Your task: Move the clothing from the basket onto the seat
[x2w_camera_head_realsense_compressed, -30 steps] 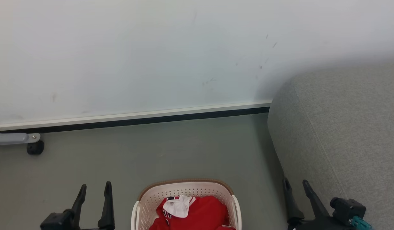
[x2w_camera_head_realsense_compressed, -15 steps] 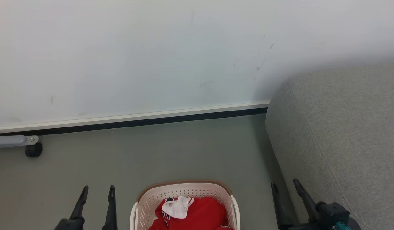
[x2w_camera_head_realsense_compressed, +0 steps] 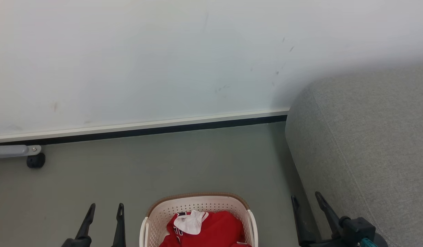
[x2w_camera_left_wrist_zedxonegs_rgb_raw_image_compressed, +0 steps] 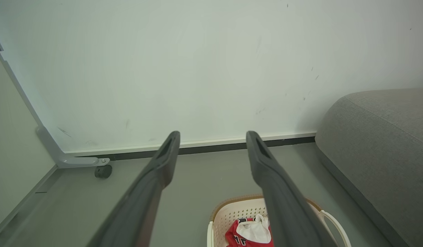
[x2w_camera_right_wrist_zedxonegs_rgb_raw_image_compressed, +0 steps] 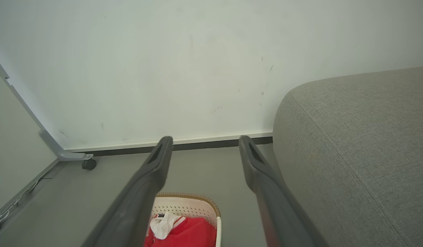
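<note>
Clothing [x2w_camera_head_realsense_compressed: 215,226] heaped in basket [x2w_camera_head_realsense_compressed: 170,209] | basket on floor [x2w_camera_head_realsense_compressed: 197,161] near seat [x2w_camera_head_realsense_compressed: 369,144] | left gripper [x2w_camera_head_realsense_compressed: 106,205] spread apart, holding nothing | right gripper [x2w_camera_head_realsense_compressed: 305,195] spread apart, holding nothing

The clothing [x2w_camera_head_realsense_compressed: 218,230] is red and white, the basket [x2w_camera_head_realsense_compressed: 197,205] cream, the seat [x2w_camera_head_realsense_compressed: 369,137] grey.

Black marks on the clothing [x2w_camera_head_realsense_compressed: 218,229] are too small to read.

Left of the basket [x2w_camera_head_realsense_compressed: 197,195], the left gripper [x2w_camera_head_realsense_compressed: 106,206] has two matte dark-grey fingers [x2w_camera_left_wrist_zedxonegs_rgb_raw_image_compressed: 146,192], tapered, a long slot near each tip. Right of the basket, the right gripper [x2w_camera_head_realsense_compressed: 305,196] matches, its black rounded mount [x2w_camera_head_realsense_compressed: 357,226] bearing a teal piece [x2w_camera_head_realsense_compressed: 365,244].
</note>
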Controlling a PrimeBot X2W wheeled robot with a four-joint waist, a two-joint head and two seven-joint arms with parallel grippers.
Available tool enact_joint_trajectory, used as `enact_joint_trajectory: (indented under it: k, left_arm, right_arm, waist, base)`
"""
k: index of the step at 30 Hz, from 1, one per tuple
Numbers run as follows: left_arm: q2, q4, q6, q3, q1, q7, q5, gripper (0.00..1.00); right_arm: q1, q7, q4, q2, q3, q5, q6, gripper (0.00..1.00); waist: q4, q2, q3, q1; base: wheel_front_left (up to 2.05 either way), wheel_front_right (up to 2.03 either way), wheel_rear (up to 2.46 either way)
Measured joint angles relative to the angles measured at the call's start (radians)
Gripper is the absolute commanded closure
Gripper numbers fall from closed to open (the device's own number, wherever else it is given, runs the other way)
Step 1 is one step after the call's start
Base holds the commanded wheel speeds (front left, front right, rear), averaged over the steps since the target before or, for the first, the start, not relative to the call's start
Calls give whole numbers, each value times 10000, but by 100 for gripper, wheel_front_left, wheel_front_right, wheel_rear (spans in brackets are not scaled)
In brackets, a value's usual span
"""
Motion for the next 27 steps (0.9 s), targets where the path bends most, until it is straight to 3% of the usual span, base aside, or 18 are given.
enact_joint_trajectory:
  k: [27]
  left_arm:
    - [-38, -295, -184, 21, -10, 0, 228, 0]
  right_arm:
    - [-4, 0, -332, 36, -190, -247, 0, 0]
  waist:
    - [-44, 0, 562, 0]
  base:
    - [0, 0, 0]
